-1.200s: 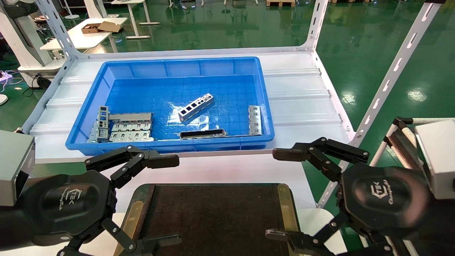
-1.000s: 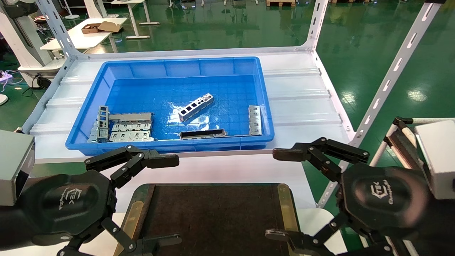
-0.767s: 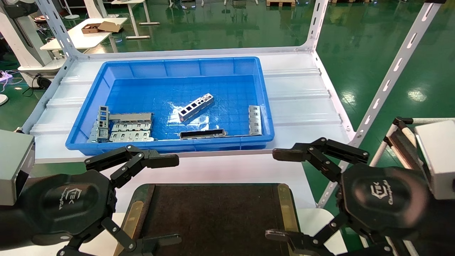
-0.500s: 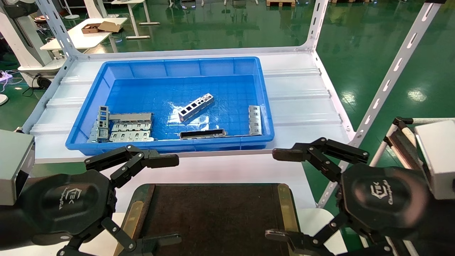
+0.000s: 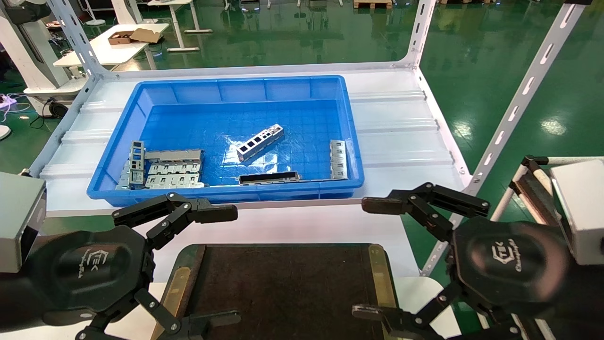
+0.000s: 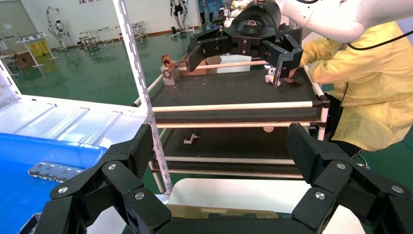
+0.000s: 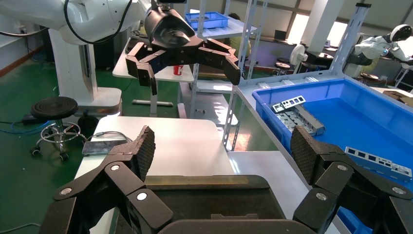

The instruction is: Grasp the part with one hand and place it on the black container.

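Part point(image 5: 260, 141) lies in blue bin point(image 5: 226, 193) on white shelf point(image 5: 401, 137); left gripper point(image 5: 225, 267) and right gripper point(image 5: 373, 257), both spread, flank black container point(image 5: 283, 288); green floor.

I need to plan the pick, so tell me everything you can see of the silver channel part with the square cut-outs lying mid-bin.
The part is a slim, shiny silver metal channel with a row of square cut-outs along its upper face. It lies flat and diagonal on the floor of the blue bin, near the middle, on a glossy patch. Nothing else touches it: the dark bar lies nearer the front wall, apart from it. Both grippers are away from it, outside the bin.
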{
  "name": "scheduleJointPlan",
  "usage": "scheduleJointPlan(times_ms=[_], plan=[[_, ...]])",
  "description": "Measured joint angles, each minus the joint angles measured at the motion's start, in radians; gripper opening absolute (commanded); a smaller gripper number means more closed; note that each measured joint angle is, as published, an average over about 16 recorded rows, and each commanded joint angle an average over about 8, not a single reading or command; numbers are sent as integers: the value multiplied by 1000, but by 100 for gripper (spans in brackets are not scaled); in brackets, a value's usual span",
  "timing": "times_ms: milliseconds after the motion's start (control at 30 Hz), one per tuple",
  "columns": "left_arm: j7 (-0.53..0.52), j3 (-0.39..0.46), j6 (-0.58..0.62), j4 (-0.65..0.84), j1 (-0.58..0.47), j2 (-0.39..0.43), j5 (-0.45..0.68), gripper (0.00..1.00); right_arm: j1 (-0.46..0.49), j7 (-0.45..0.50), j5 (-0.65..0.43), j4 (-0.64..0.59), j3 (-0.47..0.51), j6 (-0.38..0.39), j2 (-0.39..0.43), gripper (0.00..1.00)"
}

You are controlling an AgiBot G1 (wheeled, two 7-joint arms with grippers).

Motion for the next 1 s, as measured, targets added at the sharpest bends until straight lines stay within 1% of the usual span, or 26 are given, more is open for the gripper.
scheduleJointPlan(times_ms=[333,533,800,1000], plan=[[-5,2,-11,6,-2,6,4,100,0,0,0,0,0,0,0,100],[-8,13,-42,27,-21,29,31,100,0,0,0,-1,0,0,0,100],[13,49,-104,120,-99,107,119,100,1,-1,1,-1,-1,0,0,100],[64,87,-150,267,-192,199,209,100,1,-1,1,-1,-2,0,0,100]])
